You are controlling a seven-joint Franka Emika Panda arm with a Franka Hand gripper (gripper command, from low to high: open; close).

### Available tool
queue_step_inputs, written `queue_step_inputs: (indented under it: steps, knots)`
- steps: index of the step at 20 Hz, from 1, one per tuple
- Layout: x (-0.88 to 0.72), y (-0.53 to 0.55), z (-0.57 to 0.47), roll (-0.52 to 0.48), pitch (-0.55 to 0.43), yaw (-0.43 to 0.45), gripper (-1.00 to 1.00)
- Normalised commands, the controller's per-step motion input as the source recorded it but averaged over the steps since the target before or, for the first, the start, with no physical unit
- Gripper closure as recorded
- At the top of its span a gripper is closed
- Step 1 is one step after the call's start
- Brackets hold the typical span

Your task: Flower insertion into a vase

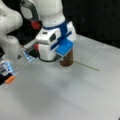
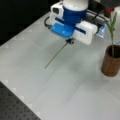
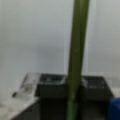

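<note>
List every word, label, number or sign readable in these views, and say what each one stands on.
None can be read: no text shows on the vase, the green stem, the table or the blue-and-white gripper, which is high over the table partway along the stem. The bright patches on the gear at a front view's left are too blurred to read.

The arm (image 1: pixel 50 11) has rounded white shells and a blue ring above the wrist. The gripper (image 2: pixel 70 40) has a white body with a blue plate, black cable and dark fingers (image 3: pixel 52 93).
</note>
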Motion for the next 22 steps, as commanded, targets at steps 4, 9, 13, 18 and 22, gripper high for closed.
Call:
queue_step_inputs:
  steps: [4, 9, 13, 18, 22]
  knots:
    - [-0.08, 0.21, 0.12, 0.131, 0.178, -0.332, 1.00]
    - [-0.21, 0.39, 0.17, 0.139, 0.135, -0.250, 1.00]
    - [-0.28, 0.39, 0.11, 0.110, 0.068, -0.137, 1.00]
    - [-0.35, 0.37, 0.03, 0.084, 0.025, -0.152, 1.00]
    - [-0.46, 0.49, 0.04, 0.083, 0.013, -0.176, 1.00]
